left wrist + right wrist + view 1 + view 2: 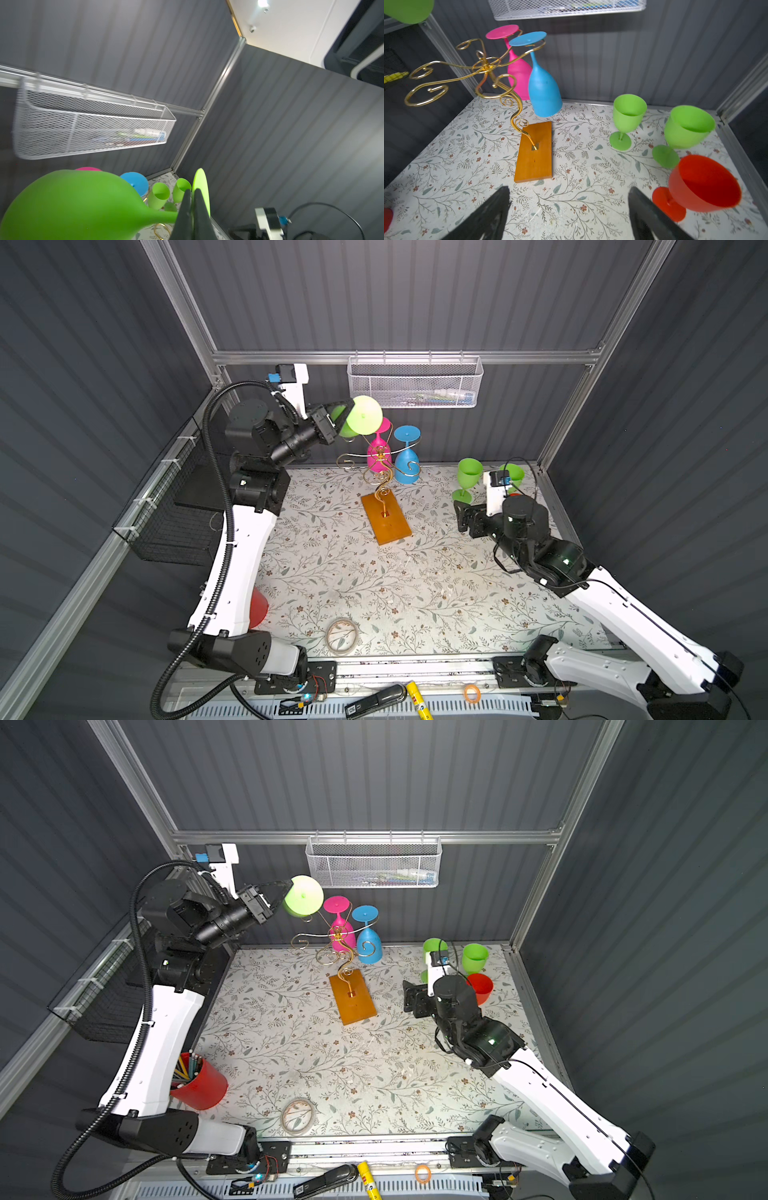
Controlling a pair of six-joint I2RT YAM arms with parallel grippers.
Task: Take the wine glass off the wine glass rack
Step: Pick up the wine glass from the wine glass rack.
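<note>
The lime-green plastic wine glass (366,415) hangs tilted sideways, stem pinched in the left gripper (192,192), just above the thin gold wire rack (486,67), which stands upright on its orange-brown wooden base (386,522).

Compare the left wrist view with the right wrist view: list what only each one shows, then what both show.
Only the left wrist view: the left hand shut on the stem of the held green wine glass, and the white ceiling beyond the walls.
Only the right wrist view: the open right hand, the rack's wooden base and the red glass.
Both: the pink glass and blue glass hanging on the wine glass rack, two standing green glasses, the mesh basket, and the held glass's bowl.
</note>
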